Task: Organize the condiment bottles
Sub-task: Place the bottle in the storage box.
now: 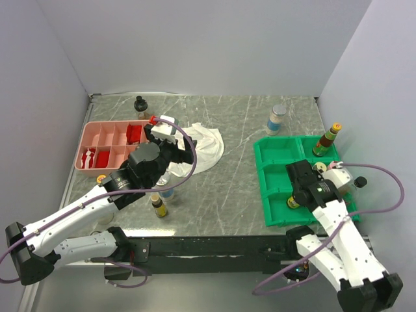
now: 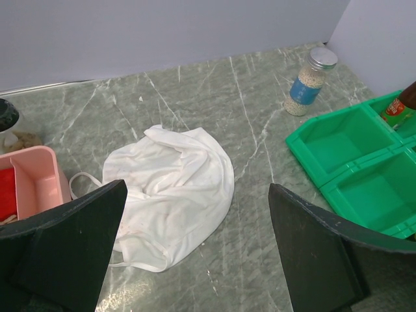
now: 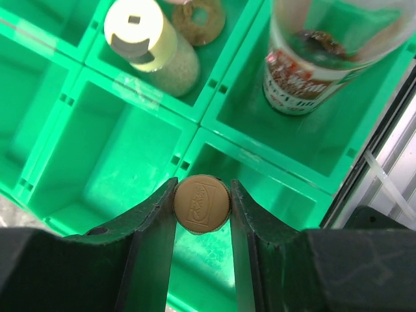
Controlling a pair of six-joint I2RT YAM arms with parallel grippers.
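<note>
In the right wrist view only a tan cap (image 3: 201,203) showed between the jaws; its bottle (image 1: 293,203) was hidden there. A blurred labelled bottle (image 3: 312,65) ran off the top edge. In the left wrist view a dark bottle (image 2: 8,117) was cut by the left edge, and the pink tray (image 2: 39,182) lay partly behind a jaw. From above, the left arm (image 1: 130,182) hid most of a clear bottle (image 1: 166,190).
</note>
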